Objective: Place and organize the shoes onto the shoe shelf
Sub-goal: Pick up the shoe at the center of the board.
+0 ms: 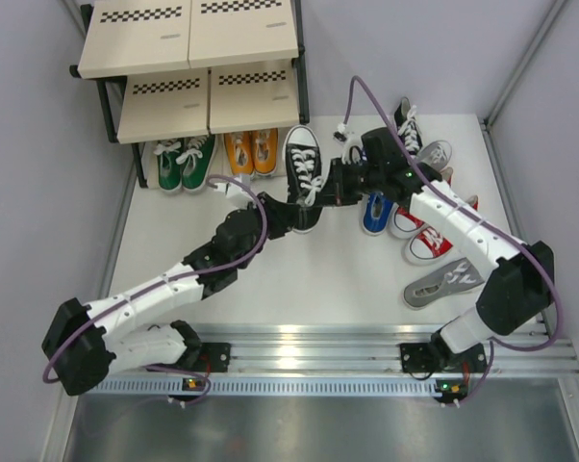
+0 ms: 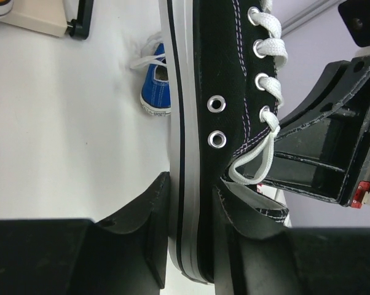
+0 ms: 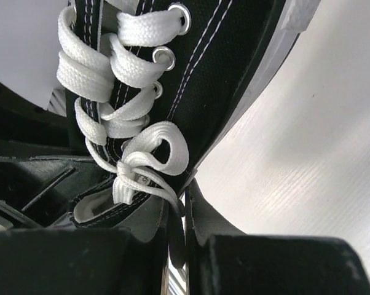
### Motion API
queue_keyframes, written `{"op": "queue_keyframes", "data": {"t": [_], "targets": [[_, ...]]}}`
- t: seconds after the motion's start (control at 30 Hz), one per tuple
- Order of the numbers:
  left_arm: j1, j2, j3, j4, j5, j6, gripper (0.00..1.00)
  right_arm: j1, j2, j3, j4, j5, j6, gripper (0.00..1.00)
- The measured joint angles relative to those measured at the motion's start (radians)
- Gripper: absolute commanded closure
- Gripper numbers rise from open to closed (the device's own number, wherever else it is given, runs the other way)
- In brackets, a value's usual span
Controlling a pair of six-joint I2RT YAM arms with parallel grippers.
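A black sneaker (image 1: 304, 168) with white laces is held by my right gripper in front of the shoe shelf (image 1: 188, 58). My left gripper (image 1: 294, 214) is opening at its heel end, with the white sole and black upper (image 2: 228, 74) between the fingers (image 2: 149, 215). My right gripper (image 1: 336, 183) is shut on the shoe's side wall by the lace bow (image 3: 216, 49). A green pair (image 1: 184, 162) and an orange pair (image 1: 251, 149) sit at the shelf's bottom level. The second black sneaker (image 1: 408, 123) lies at the back right.
A blue sneaker (image 1: 376, 212), red sneakers (image 1: 429, 239) and grey sneakers (image 1: 443, 284) lie on the white table to the right, under the right arm. The blue one also shows in the left wrist view (image 2: 157, 86). The upper two shelf boards hold nothing.
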Motion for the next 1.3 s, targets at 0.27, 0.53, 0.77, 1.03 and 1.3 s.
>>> {"op": "queue_keyframes", "data": {"t": [0.27, 0.53, 0.77, 1.03, 1.3], "targets": [[-0.018, -0.144, -0.106, 0.099, 0.132, -0.041, 0.32, -0.005, -0.033, -0.002, 0.01, -0.029, -0.114, 1.0], [-0.019, -0.301, -0.145, 0.111, 0.158, -0.039, 0.21, -0.006, -0.042, -0.002, 0.01, -0.05, -0.15, 1.0], [-0.018, -0.371, -0.162, 0.021, 0.101, -0.088, 0.19, -0.008, -0.044, -0.011, 0.043, -0.12, -0.145, 1.0], [-0.018, -0.42, -0.216, -0.037, 0.017, -0.19, 0.15, -0.009, -0.065, -0.053, 0.062, -0.161, -0.145, 1.0], [-0.005, -0.373, -0.215, 0.012, -0.015, -0.256, 0.14, -0.011, -0.082, -0.081, 0.078, -0.206, -0.146, 1.0]]}}
